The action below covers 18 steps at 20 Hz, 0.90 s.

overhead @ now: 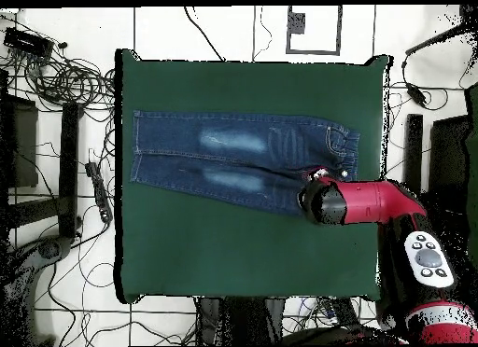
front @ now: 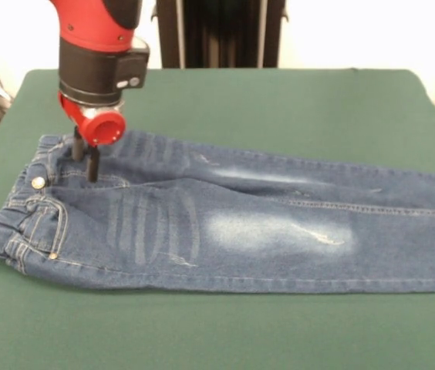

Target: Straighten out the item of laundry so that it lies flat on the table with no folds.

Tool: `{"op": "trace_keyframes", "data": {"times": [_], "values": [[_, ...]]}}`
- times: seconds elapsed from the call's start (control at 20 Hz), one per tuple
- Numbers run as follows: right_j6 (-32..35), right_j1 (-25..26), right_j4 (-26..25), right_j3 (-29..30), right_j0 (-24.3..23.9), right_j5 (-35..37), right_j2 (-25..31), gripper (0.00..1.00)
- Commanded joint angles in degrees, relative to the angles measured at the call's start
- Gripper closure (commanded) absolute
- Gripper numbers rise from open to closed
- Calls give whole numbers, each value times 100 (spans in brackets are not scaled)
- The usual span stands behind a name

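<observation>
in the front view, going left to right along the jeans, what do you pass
Elastic waistband → metal button → gripper, its fingers down on the jeans → whisker fade lines → whitish thigh patch → legs running off the right edge.

The floor (overhead: 233,35) is white, with thin dark lines that cut it into big squares. Lots of black wires (overhead: 56,77) lie in loops on it at one side. A black stand (front: 219,32) is behind the table, in front of a bright, pale wall (front: 356,31).
</observation>
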Motion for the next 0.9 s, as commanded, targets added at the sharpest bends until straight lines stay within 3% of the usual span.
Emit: {"op": "trace_keyframes", "data": {"times": [0.05, 0.45, 0.65, 0.9], "values": [[-794, 605, -517, 229, -73, -382, 84, 0], [-829, 1353, -787, -196, -308, -817, 149, 0], [-743, 1389, -839, -239, -165, -779, 4, 0], [-878, 1178, -865, -225, 49, -187, -257, 0]]}}
